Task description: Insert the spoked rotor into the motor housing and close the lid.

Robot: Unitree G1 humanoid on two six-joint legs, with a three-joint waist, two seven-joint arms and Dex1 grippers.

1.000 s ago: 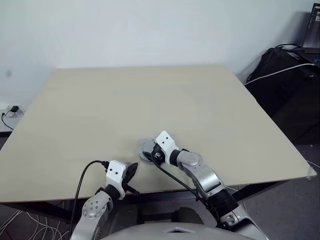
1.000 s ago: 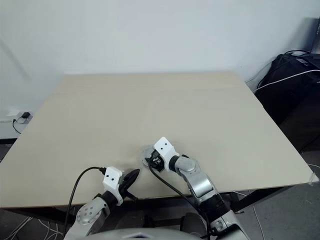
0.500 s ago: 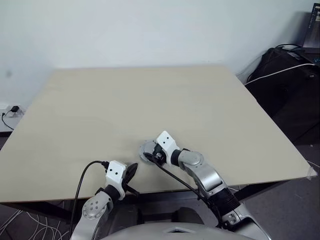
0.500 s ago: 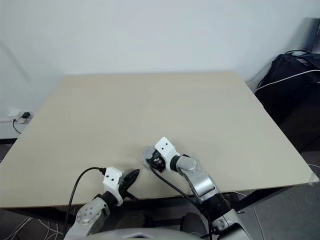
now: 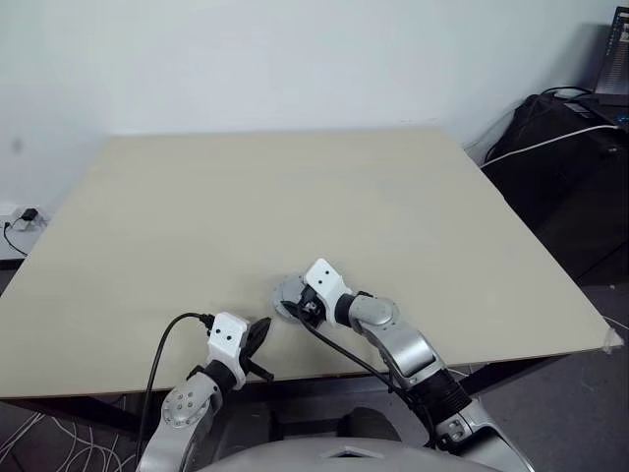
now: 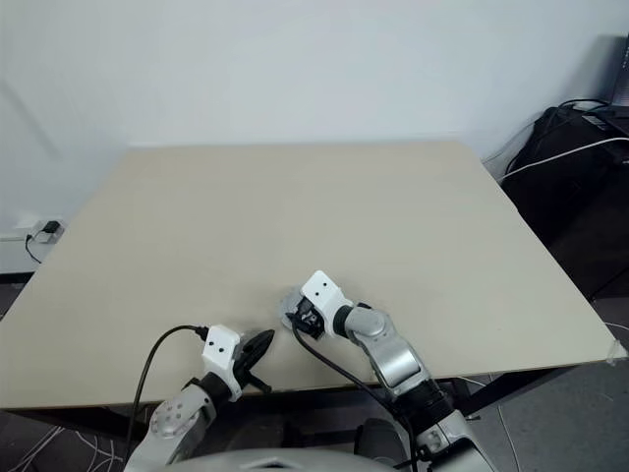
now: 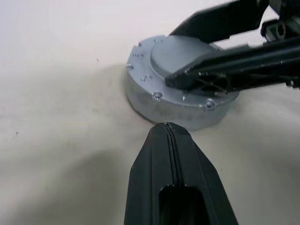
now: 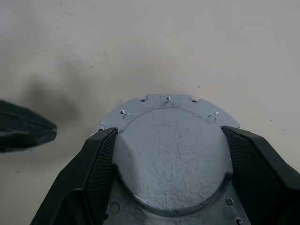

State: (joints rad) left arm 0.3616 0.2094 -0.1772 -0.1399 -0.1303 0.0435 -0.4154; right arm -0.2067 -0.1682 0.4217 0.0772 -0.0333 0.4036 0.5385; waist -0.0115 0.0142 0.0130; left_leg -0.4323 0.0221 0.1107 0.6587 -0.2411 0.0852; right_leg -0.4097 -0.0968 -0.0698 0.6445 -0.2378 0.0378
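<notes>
Near the desk's [image 5: 295, 197] front edge, about midway along it, the lid [image 8: 171, 154] lies plain side up on what seems to be the motor housing [image 7: 159, 105], though the seam is hard to judge. Gripping the lid, the right hand [image 8: 168, 173] has a finger at each side. Pressing straight down and evenly should seat it. Just beside, the left hand [image 7: 169, 129] is closed and empty.

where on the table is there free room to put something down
Most of the table is bare: the far half toward the wall and both side edges. The crowded spot is the near edge, where the right gripper straddles the lid and the left gripper sits beside it.
</notes>
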